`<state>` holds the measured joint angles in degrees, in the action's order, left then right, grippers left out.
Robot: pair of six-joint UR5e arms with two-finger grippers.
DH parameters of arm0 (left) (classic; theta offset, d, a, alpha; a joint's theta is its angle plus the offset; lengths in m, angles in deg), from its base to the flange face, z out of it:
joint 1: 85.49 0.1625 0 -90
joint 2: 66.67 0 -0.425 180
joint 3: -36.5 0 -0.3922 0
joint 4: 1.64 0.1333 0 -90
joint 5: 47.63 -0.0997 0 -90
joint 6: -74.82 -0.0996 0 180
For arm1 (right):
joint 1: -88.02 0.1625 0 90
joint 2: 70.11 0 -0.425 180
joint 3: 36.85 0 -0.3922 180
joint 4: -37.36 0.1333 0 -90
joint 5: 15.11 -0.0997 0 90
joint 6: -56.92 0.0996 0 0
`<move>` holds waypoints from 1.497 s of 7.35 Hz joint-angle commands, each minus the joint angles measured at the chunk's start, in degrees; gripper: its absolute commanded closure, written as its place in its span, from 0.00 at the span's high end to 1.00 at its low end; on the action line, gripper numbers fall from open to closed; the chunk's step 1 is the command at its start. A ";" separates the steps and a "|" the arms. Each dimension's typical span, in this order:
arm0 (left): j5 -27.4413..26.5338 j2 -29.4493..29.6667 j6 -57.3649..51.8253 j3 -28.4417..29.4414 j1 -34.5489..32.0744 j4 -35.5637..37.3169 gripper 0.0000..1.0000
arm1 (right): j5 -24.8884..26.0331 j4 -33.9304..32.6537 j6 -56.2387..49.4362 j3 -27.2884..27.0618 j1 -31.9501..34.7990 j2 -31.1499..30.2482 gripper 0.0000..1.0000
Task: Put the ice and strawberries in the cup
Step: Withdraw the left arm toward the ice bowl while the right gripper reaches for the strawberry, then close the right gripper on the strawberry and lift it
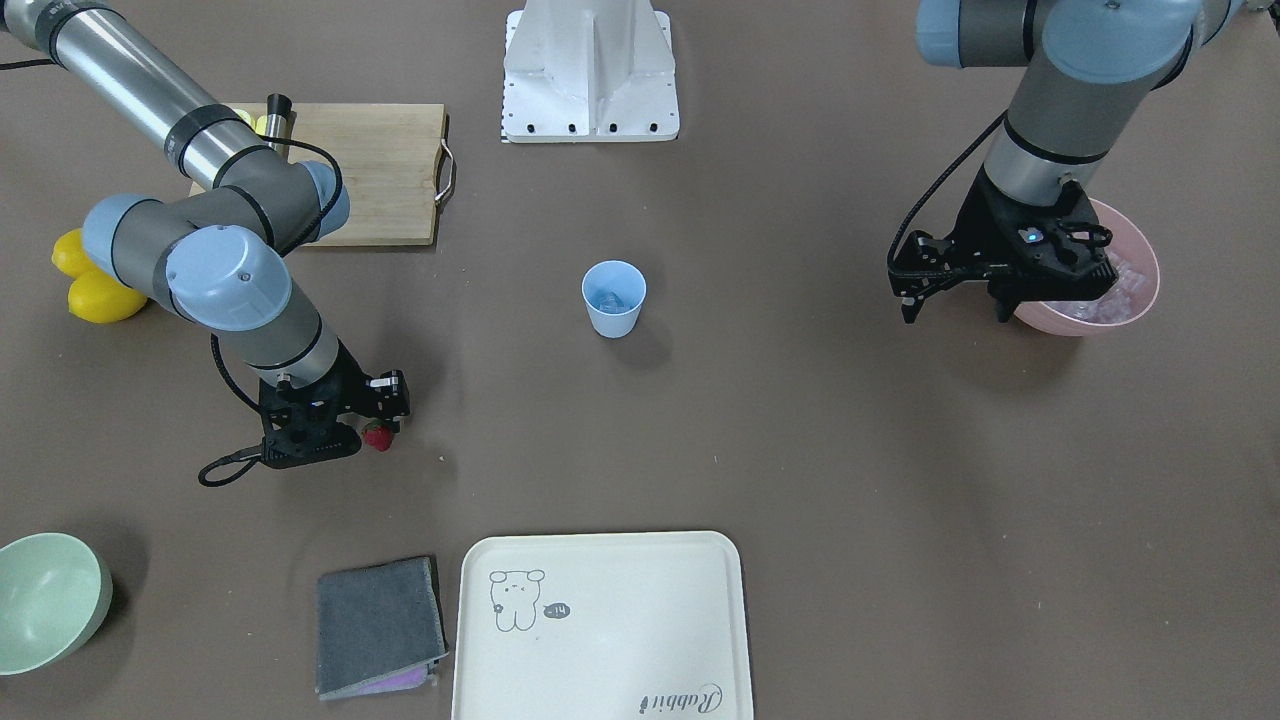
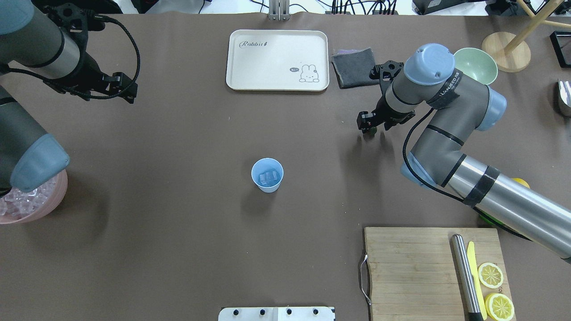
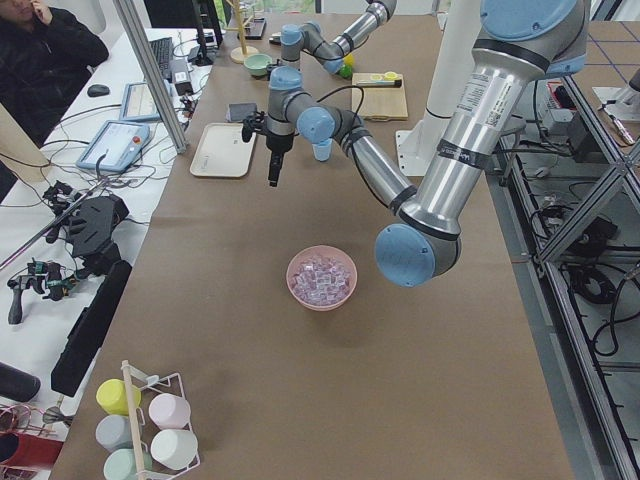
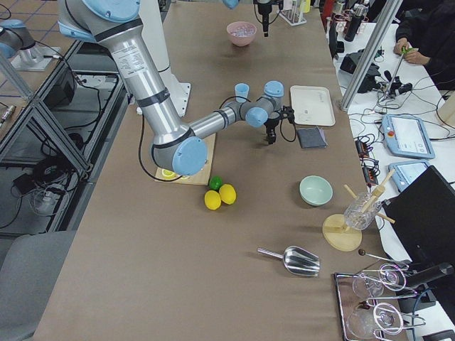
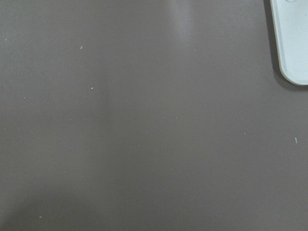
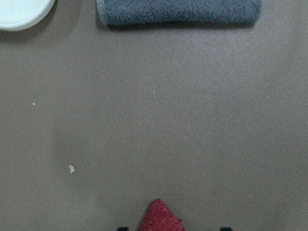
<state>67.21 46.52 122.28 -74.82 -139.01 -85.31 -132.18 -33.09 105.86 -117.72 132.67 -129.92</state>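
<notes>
The light-blue cup (image 2: 267,174) stands mid-table with a few ice cubes (image 2: 268,177) inside; it also shows in the front view (image 1: 613,298). More ice (image 2: 24,201) fills the pink bowl (image 2: 58,203) at the left edge. The red strawberry (image 1: 378,436) lies on the table. My right gripper (image 1: 372,432) is low over it and open. In the right wrist view the strawberry (image 6: 160,217) sits between the fingertips without touching them. My left gripper (image 1: 955,310) is open and empty, raised above bare table left of the tray.
A cream tray (image 2: 276,60), a grey cloth (image 2: 354,67) and a mint-green bowl (image 2: 475,64) lie along the far side. A cutting board (image 2: 419,267) with a knife and lemon slices is near right. Whole lemons (image 1: 95,290) lie by my right arm.
</notes>
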 commanded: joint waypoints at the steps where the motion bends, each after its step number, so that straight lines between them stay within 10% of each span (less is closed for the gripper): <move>1: 0.03 -0.16 0.00 -0.04 0.00 0.00 0.98 | 0.01 0.05 -0.07 0.10 -0.09 0.14 0.00; 7: 2.56 -2.00 -6.80 0.14 -5.25 0.35 0.97 | -3.34 -9.39 12.27 -10.05 -0.60 8.47 0.00; 11: 6.80 -4.47 -17.13 2.43 -11.08 0.00 0.98 | 8.59 -15.69 25.76 -15.28 -14.91 14.29 0.00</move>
<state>73.47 42.22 106.44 -72.82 -149.45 -85.21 -127.15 -48.14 129.23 -132.70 121.99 -116.57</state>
